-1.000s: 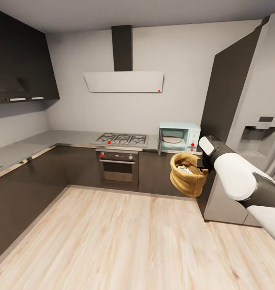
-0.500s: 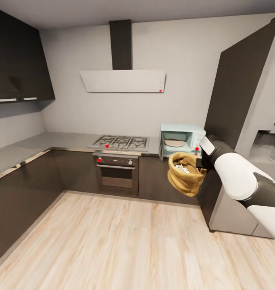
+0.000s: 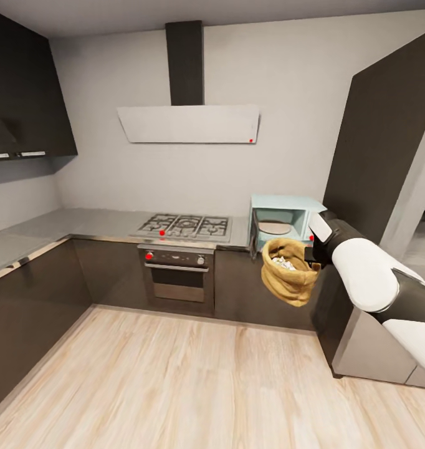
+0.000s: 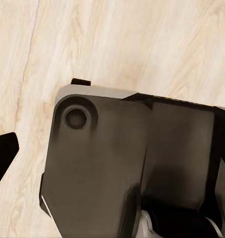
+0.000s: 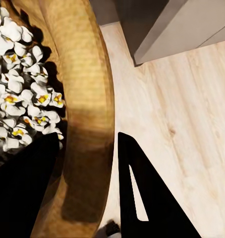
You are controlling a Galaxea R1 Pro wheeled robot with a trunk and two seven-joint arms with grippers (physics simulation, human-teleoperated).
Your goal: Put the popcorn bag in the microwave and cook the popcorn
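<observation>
Item: popcorn bag (image 3: 290,272), tan crumpled sack, carried in the air by my right hand (image 3: 311,257), clear of the floor and in front of the dark cabinet fronts.
Contents: popcorn (image 5: 17,99), white puffs with yellow centres, heaped inside the sack below its rolled rim.
Right hand: pinching the bag's rim, one finger inside by the popcorn, the other (image 5: 142,198) outside the wall; the paper sits between them.
Left hand: I cannot tell whether it is spread or pressed together; its wrist camera gives me a dark housing (image 4: 117,163) over the wood floor (image 4: 142,44).
Microwave: (image 3: 286,219) pale blue, on the bench (image 3: 81,223) to the right of the gas hob (image 3: 186,226); its door looks open, a round plate visible inside. The bag hangs just in front of and below it in my head view.
Stage, as I judge it: carrying the bag toward the microwave; not yet inside.
Risk, grip: I hold a single edge of soft paper, so the rim could slip or fold and the sack drop.
Risk, tilt: the bag leans, mouth open; a jolt of my base could spill puffs.
Risk, entry: the sack looks bulky against the opening; catching the frame or the tall dark panel (image 3: 381,143) beside it could knock it loose.
</observation>
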